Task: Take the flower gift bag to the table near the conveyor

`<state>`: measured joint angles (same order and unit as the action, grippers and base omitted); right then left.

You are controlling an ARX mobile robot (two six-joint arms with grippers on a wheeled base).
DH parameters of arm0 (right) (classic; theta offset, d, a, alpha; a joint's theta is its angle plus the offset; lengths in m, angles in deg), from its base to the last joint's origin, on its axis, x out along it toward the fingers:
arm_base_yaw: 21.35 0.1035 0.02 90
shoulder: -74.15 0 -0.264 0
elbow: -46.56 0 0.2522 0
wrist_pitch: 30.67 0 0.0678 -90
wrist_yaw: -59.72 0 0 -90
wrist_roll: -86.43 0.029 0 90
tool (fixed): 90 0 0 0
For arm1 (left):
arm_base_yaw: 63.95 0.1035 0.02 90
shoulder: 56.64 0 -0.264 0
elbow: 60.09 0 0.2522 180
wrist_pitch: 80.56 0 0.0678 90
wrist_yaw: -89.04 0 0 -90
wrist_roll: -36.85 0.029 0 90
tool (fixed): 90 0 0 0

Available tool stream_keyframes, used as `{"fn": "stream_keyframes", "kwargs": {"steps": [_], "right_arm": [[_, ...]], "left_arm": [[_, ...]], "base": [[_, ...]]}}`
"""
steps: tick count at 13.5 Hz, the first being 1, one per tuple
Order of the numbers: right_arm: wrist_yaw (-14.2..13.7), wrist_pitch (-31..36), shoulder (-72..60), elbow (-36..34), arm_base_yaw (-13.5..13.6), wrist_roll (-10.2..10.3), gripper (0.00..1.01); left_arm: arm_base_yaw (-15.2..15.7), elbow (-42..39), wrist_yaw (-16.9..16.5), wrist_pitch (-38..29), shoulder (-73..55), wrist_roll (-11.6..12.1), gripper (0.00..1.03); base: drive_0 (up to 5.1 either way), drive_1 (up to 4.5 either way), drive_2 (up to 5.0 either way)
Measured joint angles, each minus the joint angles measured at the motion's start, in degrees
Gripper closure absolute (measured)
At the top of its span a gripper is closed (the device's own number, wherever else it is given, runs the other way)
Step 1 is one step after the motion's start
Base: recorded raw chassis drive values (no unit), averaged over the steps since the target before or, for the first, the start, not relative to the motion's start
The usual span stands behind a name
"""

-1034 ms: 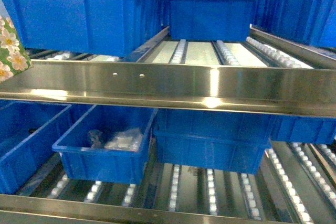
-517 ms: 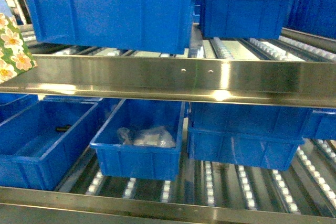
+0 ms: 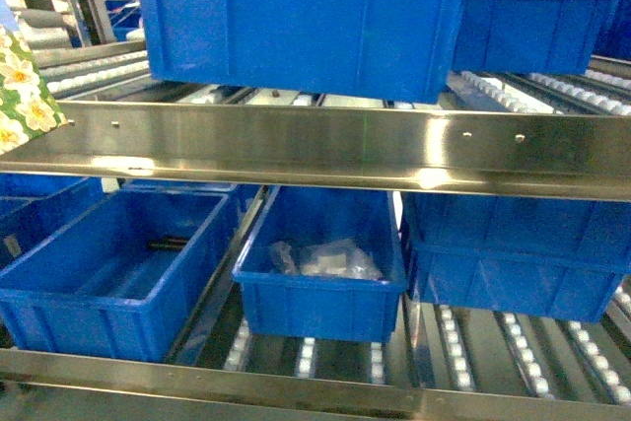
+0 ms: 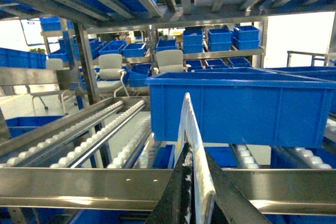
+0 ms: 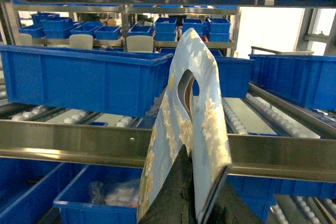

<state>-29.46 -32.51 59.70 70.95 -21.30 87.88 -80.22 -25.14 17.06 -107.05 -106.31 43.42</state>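
**newbie_rig:** Bag status? Where's the flower gift bag sitting right now?

**arx_me:** Not sitting anywhere, I'm carrying it. In my head view only a corner of the flower gift bag [image 3: 22,96] pokes in at the left edge, green with pale blossoms, up against the front steel rail of the conveyor [image 3: 325,150]. My right pincer [image 5: 197,182] is clamped narrow on a bag panel from below: pale bluish floral card with an oval handle hole, standing upright and leaning a bit to the left. My left pincer [image 4: 195,182] is pinched on a thin white panel seen edge-on, also upright. I can't tell from the wrist views whether that's the same bag's other side or something separate.

**newbie_rig:** And the table?

**arx_me:** Not in any of my views. All I've got is racking. The upper track has a big blue bin [image 3: 306,22] sitting at the front rail, with white rollers [image 3: 513,94] sloping back beside it. On the lower level, three more blue bins are side by side; the middle one [image 3: 320,283] has some clear plastic bags [image 3: 330,261] in it, the left one [image 3: 108,268] has a small dark item I can't make out.

**newbie_rig:** Anything behind?

**arx_me:** Left wrist cam shows a couple of pale chairs [image 4: 111,69] past the rollers and stacked blue bins further back.
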Motion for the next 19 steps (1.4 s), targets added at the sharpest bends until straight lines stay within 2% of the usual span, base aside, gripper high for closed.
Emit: {"fn": "stream_keyframes", "kwargs": {"steps": [1,19], "right_arm": [[-0.04,-0.02,0.0,0.0,0.0,0.0,0.99],[-0.02,0.09,0.02,0.0,0.0,0.0,0.99]], "left_arm": [[0.0,0.0,0.02,0.0,0.0,0.0,1.01],[0.0,0.0,0.0,-0.02,-0.04,0.0,1.01]], "base": [[0.0,0.0,0.0],[-5.1,2.32,2.3]]}}
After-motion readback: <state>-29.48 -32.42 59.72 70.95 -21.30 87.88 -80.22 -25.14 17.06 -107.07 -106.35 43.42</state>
